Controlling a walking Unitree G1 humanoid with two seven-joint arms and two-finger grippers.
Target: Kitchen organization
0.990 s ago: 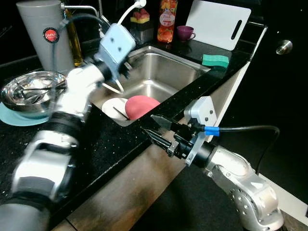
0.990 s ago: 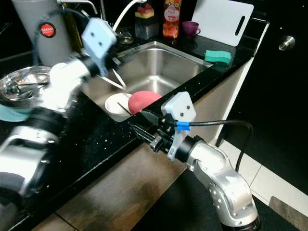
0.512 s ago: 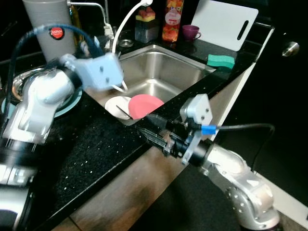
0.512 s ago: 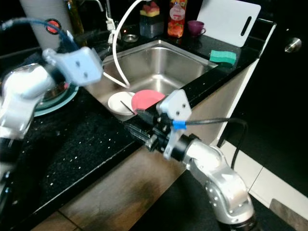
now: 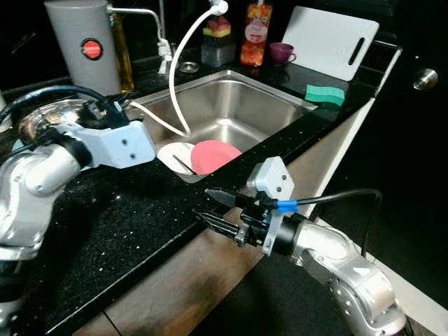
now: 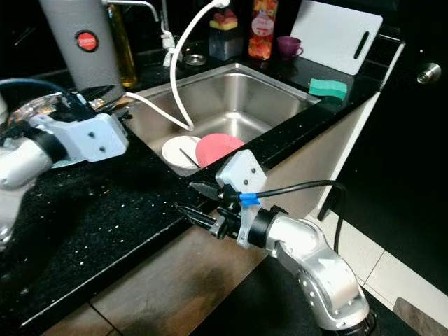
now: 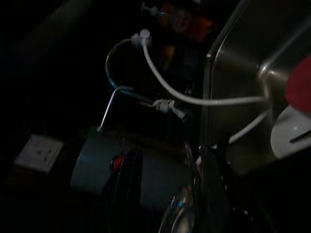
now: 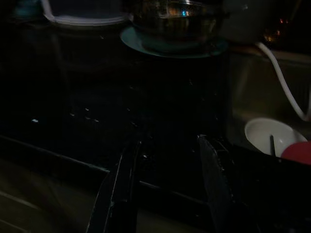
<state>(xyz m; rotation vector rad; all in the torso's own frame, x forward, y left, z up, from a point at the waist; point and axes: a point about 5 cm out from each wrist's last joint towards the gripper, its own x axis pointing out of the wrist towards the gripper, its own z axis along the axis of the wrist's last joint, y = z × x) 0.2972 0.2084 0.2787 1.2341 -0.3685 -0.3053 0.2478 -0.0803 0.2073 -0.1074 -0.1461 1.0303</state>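
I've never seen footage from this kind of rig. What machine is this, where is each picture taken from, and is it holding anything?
It is a humanoid robot with two silver arms at a black kitchen counter. The two bright pictures come from cameras on its head; the two dark ones look along each wrist's fingers. The left gripper hovers beside the steel bowl, open and empty. The right gripper hangs at the counter's front edge, also open and empty. In the sink lie a pink plate and a white bowl. A green sponge and a white cutting board sit farther back.
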